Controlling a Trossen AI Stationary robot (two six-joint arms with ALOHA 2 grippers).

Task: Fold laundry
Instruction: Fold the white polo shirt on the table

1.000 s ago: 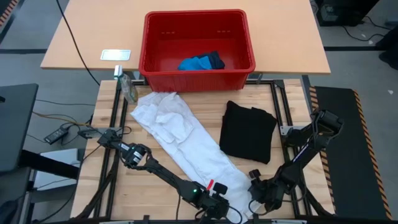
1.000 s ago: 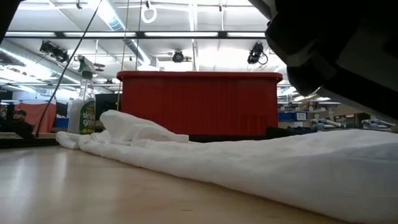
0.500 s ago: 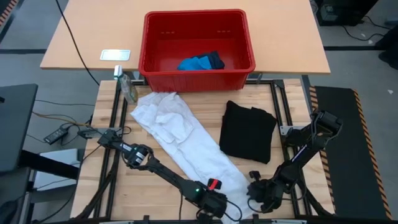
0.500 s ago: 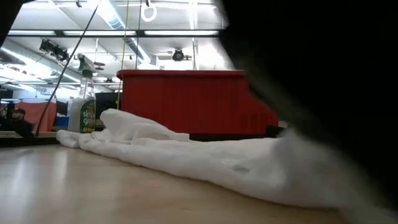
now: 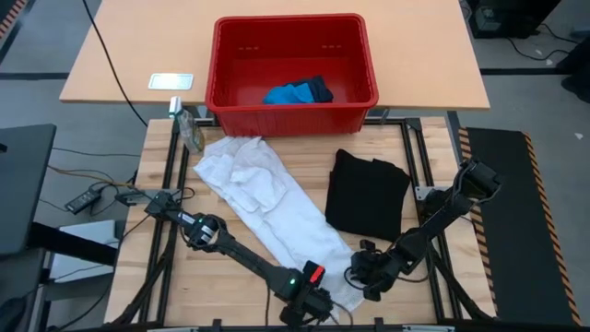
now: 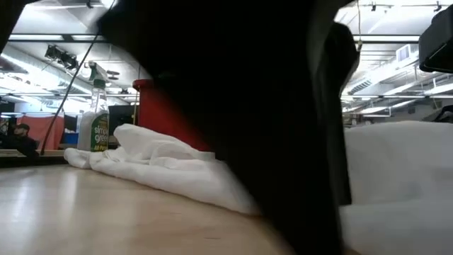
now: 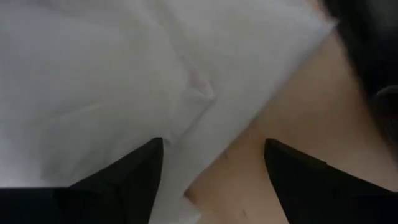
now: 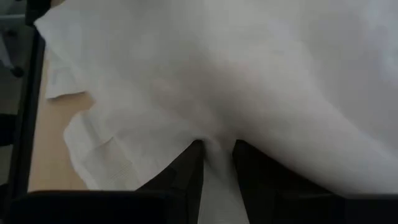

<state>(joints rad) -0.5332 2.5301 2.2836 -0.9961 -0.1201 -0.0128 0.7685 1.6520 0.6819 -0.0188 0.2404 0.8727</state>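
- Left gripper (image 5: pixel 309 302) sits at the near edge of the table, over the near end of the white garment (image 5: pixel 277 207). The left wrist view shows its fingers (image 7: pixel 124 177) spread wide, one over cloth and one over bare wood, with nothing pinched between them.
- The white garment lies as a long strip — far end bunched by the spray bottle (image 5: pixel 190 129), near end running down to the two grippers. Its long axis slants from far-left to near-right.
- Right gripper (image 5: pixel 366 273) is just beside the strip's near-right edge. The right wrist view shows its fingers (image 8: pixel 186 165) drawn close on a fold of white cloth, so it has hold of that hem.
- Both grippers are at the same near end, the cloth stretching away from them toward the basket (image 5: pixel 293 115); a fold would probably carry this end along the long axis, and only the right arm grips it now.
- The black shirt (image 5: pixel 367 194) lies already folded right of the strip; the blue piece (image 5: pixel 293 92) is in the basket.
- The high view gives the layout but not the fingers; the wrist views give the fingers — the low view is mostly blocked by an arm.
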